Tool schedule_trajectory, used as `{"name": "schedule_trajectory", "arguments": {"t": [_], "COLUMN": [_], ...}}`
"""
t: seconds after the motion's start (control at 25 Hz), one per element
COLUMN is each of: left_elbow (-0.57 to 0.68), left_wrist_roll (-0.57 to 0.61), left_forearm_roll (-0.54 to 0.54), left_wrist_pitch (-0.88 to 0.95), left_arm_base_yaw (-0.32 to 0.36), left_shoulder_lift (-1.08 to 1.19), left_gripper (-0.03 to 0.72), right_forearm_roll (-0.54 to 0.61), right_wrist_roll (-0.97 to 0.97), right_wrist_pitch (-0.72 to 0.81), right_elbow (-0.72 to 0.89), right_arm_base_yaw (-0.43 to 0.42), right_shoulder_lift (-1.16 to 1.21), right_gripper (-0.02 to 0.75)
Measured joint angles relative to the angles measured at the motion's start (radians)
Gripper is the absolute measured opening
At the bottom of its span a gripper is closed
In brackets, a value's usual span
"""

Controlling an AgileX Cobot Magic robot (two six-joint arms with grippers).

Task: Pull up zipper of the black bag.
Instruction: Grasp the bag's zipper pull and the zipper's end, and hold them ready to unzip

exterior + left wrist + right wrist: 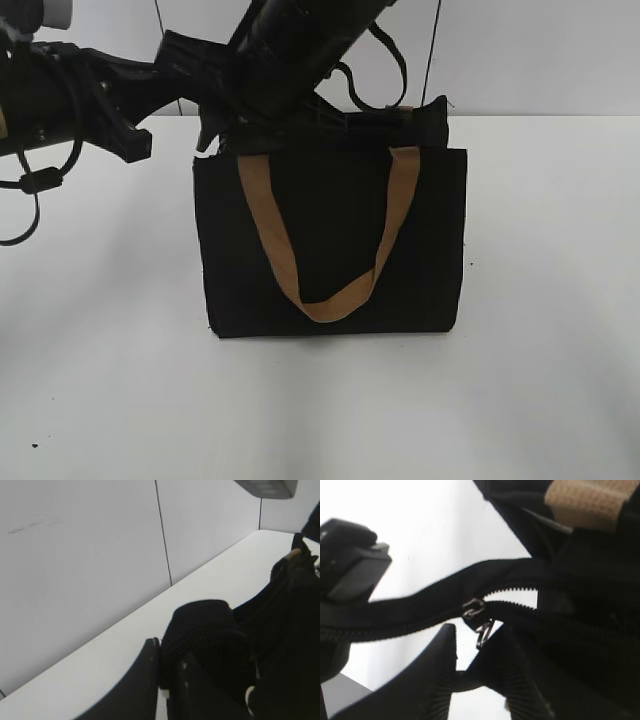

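The black bag (330, 250) stands upright on the white table, one tan handle (330, 300) hanging down its front. Both arms meet at the bag's top left edge, where their tips are lost against the black fabric. In the left wrist view my left gripper (172, 662) is shut on a fold of the bag's fabric (205, 630). In the right wrist view my right gripper (479, 632) is open, with the silver zipper pull (482, 627) hanging between its fingertips. The zip track (395, 617) is joined left of the slider and parted to its right. A tan strap (585, 500) shows at the top.
The white table (320, 410) extends in front of and beside the bag. A pale panelled wall (100, 540) runs along the table's far edge. A black block of the left arm (350, 560) sits close to the zip track.
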Motion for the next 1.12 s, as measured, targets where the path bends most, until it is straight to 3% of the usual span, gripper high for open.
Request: {"name": "schedule_trajectory", "arguments": {"t": [0.2, 0.32, 0.4, 0.68, 1.12], "left_elbow": [0.000, 0.000, 0.000, 0.000, 0.000], "left_wrist_roll": [-0.001, -0.003, -0.003, -0.003, -0.004], "left_forearm_roll": [0.000, -0.003, -0.005, -0.008, -0.029], "left_wrist_pitch": [-0.001, -0.001, -0.001, 0.012, 0.200], "left_arm_base_yaw": [-0.001, -0.001, -0.001, -0.001, -0.001], "left_shoulder_lift": [0.000, 0.000, 0.000, 0.000, 0.000], "left_gripper": [0.032, 0.032, 0.032, 0.032, 0.032], "right_forearm_roll": [-0.042, -0.070, -0.080, -0.080, -0.067], "right_wrist_roll": [0.049, 0.070, 0.073, 0.042, -0.141], "right_wrist_pitch": [-0.026, -0.026, -0.026, 0.003, 0.142], "right_elbow": [0.000, 0.000, 0.000, 0.000, 0.000], "right_arm_base_yaw": [0.001, 0.002, 0.004, 0.004, -0.006], "right_shoulder_lift": [0.000, 0.000, 0.000, 0.000, -0.076], "right_gripper": [0.200, 0.047, 0.003, -0.008, -0.008]}}
